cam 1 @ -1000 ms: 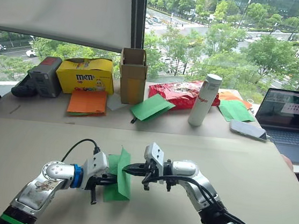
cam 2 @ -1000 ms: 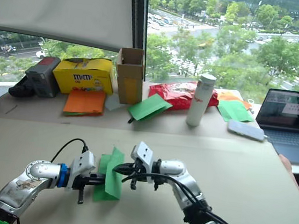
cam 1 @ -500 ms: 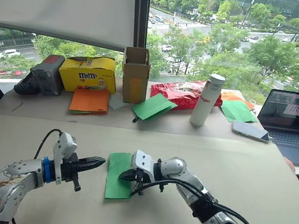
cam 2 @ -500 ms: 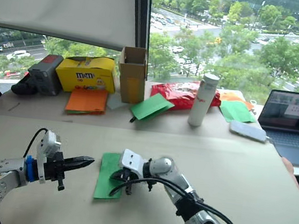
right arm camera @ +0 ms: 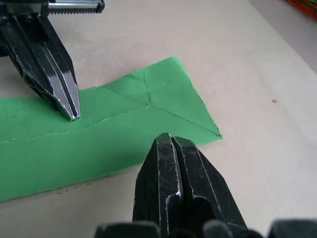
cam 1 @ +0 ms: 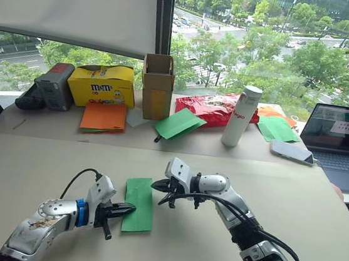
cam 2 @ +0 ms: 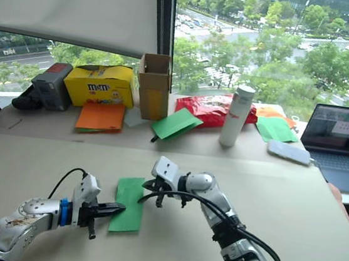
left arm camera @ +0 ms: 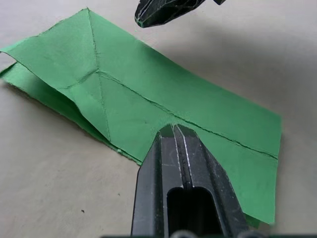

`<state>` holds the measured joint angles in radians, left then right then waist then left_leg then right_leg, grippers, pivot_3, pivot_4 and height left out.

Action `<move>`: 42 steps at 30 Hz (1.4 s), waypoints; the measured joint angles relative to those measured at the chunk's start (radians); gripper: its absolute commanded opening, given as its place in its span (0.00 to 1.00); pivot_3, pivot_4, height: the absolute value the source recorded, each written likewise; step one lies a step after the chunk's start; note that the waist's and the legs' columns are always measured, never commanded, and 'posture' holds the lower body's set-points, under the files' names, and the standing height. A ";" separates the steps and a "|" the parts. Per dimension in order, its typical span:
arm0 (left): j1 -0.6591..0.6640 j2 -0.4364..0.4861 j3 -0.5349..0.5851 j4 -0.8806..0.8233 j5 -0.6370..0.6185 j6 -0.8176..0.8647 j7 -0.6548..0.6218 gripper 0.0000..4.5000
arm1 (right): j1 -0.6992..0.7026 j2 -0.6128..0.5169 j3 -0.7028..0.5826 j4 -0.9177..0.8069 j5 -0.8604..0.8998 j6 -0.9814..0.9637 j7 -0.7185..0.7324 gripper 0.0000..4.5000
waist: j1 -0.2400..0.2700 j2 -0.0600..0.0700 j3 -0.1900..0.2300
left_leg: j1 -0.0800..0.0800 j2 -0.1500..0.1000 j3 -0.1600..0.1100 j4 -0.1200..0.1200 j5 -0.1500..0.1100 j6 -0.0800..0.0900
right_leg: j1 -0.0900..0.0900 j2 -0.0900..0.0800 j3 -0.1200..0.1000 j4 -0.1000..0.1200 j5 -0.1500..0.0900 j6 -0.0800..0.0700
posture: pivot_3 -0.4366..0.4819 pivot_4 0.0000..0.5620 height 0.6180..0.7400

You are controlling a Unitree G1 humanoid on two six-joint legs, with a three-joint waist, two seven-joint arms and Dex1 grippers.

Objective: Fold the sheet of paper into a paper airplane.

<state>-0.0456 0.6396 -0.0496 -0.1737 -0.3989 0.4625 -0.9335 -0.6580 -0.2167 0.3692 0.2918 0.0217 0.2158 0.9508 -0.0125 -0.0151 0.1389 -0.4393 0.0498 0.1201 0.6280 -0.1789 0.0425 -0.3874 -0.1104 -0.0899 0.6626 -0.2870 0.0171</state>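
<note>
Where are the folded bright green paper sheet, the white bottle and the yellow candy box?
folded bright green paper sheet (cam 1: 140, 196), left eye view, its middle.
white bottle (cam 1: 239, 117), left eye view, its body.
yellow candy box (cam 1: 101, 86), left eye view, its front.

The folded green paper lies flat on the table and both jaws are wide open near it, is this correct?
Not quite: both jaws are shut. Each wrist view shows this: the left gripper presses its tip on the green paper, and the right gripper is at its edge. The paper does lie flat.

You face a beige surface (cam 1: 46, 153); a daylit window (cam 1: 266, 46) spans the top, blind (cam 1: 69, 2) upper left.
</note>
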 measured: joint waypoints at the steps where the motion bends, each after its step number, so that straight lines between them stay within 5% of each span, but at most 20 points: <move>1: -0.004 -0.001 -0.008 0.002 0.006 -0.006 0.000 0.00 | -0.003 0.010 -0.012 0.006 0.003 -0.006 -0.007 0.01 | -0.001 0.000 0.000 | 0.000 0.000 0.000 0.000 0.000 0.000 | 0.000 0.000 0.000 0.000 0.000 0.000 | 0.48 0.27 1.00; 24: 0.021 0.019 0.001 -0.014 0.016 -0.027 0.004 0.00 | -0.178 0.138 -0.012 0.556 -0.086 -0.363 -0.087 0.01 | -0.006 0.000 0.000 | 0.001 0.001 0.000 0.000 0.003 -0.004 | 0.000 0.002 0.000 0.001 0.000 0.000 | 0.48 0.27 1.00; 33: 0.004 0.021 -0.004 0.001 0.016 -0.026 -0.005 0.00 | -0.038 0.105 -0.026 0.425 -0.034 -0.469 0.099 0.01 | -0.004 0.000 0.000 | 0.001 0.001 0.000 -0.001 0.002 -0.004 | 0.000 0.002 0.000 0.001 0.000 0.000 | 0.48 0.27 1.00; 42: -0.031 0.025 -0.022 0.033 0.018 -0.023 -0.034 0.00 | 0.126 0.010 0.027 0.140 -0.003 -0.369 0.230 0.01 | 0.001 0.000 0.000 | 0.003 0.000 -0.001 0.000 0.000 -0.001 | 0.000 0.001 -0.001 0.000 0.000 0.000 | 0.48 0.27 1.00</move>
<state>-0.0768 0.6647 -0.0721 -0.1410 -0.3807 0.4399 -0.9677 -0.5316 -0.2071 0.3964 0.4318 0.0184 -0.1528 1.1805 -0.0112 -0.0148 0.1388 -0.4365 0.0503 0.1193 0.6277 -0.1784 0.0417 -0.3873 -0.1097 -0.0905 0.6623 -0.2872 0.0171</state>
